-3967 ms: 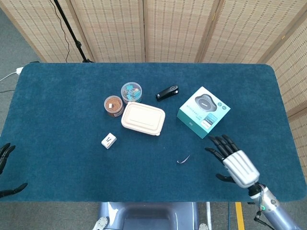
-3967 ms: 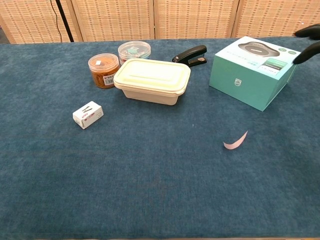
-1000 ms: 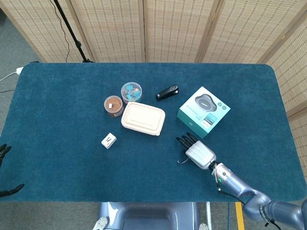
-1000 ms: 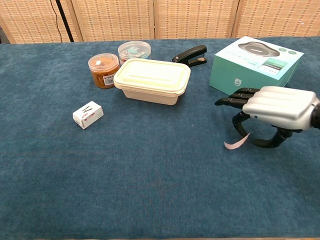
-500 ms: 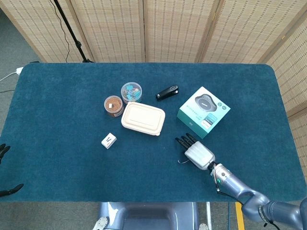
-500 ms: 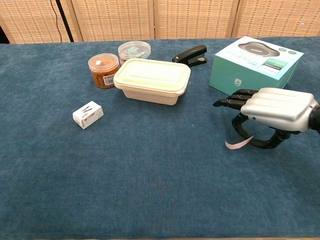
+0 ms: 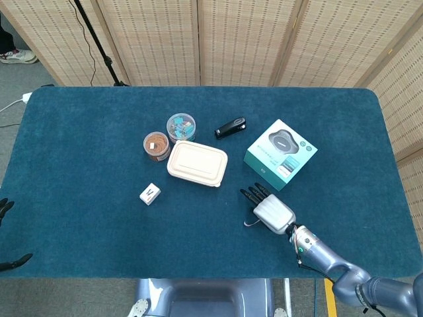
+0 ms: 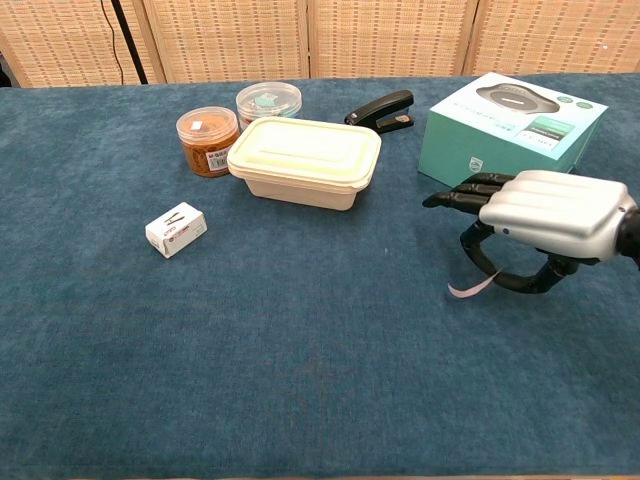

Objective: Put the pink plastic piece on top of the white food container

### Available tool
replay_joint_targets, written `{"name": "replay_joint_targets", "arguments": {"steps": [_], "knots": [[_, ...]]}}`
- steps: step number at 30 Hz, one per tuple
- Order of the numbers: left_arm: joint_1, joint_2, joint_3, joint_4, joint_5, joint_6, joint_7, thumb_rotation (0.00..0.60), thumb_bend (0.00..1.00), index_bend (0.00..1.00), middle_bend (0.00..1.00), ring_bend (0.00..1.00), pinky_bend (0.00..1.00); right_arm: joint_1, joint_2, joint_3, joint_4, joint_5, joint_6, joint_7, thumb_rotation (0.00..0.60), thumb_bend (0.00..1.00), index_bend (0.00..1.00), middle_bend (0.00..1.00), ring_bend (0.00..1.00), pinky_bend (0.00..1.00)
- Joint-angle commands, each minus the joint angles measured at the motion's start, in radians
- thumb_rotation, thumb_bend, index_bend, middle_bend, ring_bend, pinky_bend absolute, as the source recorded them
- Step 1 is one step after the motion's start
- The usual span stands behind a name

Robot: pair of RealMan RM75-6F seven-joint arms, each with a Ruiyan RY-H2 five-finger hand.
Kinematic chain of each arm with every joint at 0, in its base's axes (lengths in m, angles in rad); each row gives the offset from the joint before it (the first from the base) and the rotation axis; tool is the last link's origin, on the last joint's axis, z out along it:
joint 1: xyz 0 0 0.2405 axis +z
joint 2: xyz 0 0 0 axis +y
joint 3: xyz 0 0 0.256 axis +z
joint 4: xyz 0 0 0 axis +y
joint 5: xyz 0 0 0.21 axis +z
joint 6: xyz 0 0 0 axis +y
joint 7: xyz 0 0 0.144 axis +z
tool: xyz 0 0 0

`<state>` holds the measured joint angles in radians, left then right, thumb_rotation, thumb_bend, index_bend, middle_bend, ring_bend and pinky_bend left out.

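Right hand pinching the pink plastic piece near the table's front edge

The right hand [image 8: 545, 215] holds the pink plastic piece [image 8: 470, 289] between thumb and index finger [image 8: 470, 243], the strip still on the table [image 8: 300, 380], toward the front right. The white food container [image 8: 305, 160] sits lidded mid-table, well apart. The left hand [image 7: 8, 238] hangs off the left front corner, fingers spread, holding nothing.

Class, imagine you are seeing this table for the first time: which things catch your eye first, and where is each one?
The silver right hand stands out at the near right, its dark thumb and index finger pinching a thin pink plastic piece. Left of it, mid-table, lies the closed white food container, and behind the hand a teal box.
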<state>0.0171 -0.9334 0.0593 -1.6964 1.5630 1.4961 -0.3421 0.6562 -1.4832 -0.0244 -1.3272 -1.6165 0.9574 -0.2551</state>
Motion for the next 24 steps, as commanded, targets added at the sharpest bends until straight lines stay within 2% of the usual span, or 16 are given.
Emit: {"name": "replay_joint_targets", "arguments": {"steps": [1,3,8,11,15,24], "knots": [[0.000,0.001,0.000,0.001,0.000,0.000,-0.002,0.600,0.00,0.00,0.00,0.00,0.00,-0.001,0.006,0.002,-0.010,-0.002,0.011,0.006,0.600,0.49,0.58,0.00,0.00,0.00],[-0.001,0.002,-0.002,0.000,-0.003,-0.002,-0.004,0.600,0.00,0.00,0.00,0.00,0.00,-0.002,0.027,0.018,-0.046,-0.019,0.055,0.009,0.600,0.49,0.59,0.00,0.00,0.00],[-0.003,0.003,-0.002,0.000,-0.004,-0.004,-0.007,0.600,0.00,0.00,0.00,0.00,0.00,-0.001,0.053,0.033,-0.089,-0.026,0.083,-0.003,0.600,0.51,0.59,0.00,0.00,0.00],[-0.004,0.006,-0.001,-0.001,-0.002,-0.006,-0.012,0.600,0.00,0.00,0.00,0.00,0.00,0.010,0.079,0.080,-0.153,-0.026,0.119,-0.045,0.600,0.51,0.59,0.00,0.00,0.00],[0.003,0.010,0.004,0.008,0.014,0.011,-0.033,0.600,0.00,0.00,0.00,0.00,0.00,0.036,0.082,0.142,-0.217,0.052,0.084,-0.143,0.600,0.51,0.59,0.00,0.00,0.00],[0.010,0.013,0.008,0.023,0.027,0.027,-0.065,0.600,0.00,0.00,0.00,0.00,0.00,0.073,0.041,0.206,-0.227,0.140,0.061,-0.242,0.600,0.51,0.60,0.00,0.00,0.00]]}}
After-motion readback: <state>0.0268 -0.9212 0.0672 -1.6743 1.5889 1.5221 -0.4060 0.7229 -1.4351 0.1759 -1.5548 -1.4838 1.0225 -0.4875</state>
